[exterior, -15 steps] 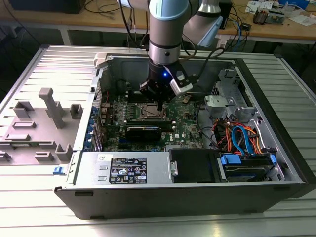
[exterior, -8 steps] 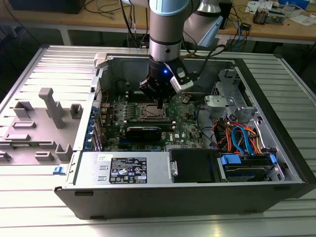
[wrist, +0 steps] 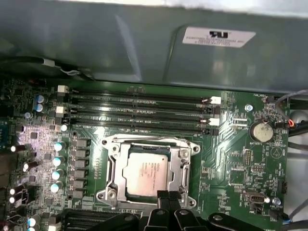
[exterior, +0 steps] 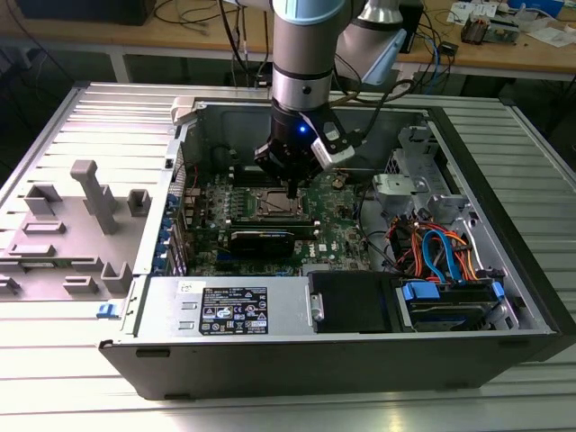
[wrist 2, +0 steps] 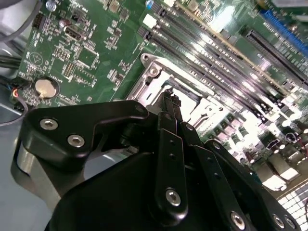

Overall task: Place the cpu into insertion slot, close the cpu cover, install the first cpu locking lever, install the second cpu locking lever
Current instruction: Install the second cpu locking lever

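Pincer point(wrist: 165, 198) fingers are pressed together with nothing between them, their tips down at the edge of the cover point(wrist: 150, 172), which lies shut over the slot point(wrist: 108, 195). Through the cover's window shows the cpu point(wrist: 148, 173), seated flat, just beyond the fingertips. In the exterior view the arm point(exterior: 304, 54) reaches straight down into the open case point(exterior: 468, 342), pincer point(exterior: 292, 191) over the green board point(exterior: 342, 229).
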Robot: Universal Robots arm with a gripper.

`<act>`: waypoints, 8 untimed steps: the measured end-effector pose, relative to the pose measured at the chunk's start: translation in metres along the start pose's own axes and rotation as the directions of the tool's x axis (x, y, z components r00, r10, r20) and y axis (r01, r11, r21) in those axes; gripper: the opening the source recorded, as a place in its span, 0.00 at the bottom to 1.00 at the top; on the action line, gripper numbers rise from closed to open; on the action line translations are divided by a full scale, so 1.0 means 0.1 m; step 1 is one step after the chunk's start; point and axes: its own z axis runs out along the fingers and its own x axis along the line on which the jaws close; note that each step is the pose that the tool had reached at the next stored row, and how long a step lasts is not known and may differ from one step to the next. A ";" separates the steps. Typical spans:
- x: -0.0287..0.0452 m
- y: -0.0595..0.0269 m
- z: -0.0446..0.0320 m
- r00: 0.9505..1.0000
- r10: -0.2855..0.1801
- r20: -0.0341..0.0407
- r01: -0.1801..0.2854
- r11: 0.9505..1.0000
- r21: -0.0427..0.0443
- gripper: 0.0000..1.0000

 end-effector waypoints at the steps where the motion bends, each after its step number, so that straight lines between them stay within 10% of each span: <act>1: 0.004 -0.027 0.001 1.000 0.000 0.000 0.000 1.000 0.000 0.11; 8: 0.022 -0.144 0.005 1.000 0.000 0.000 0.000 1.000 0.000 0.11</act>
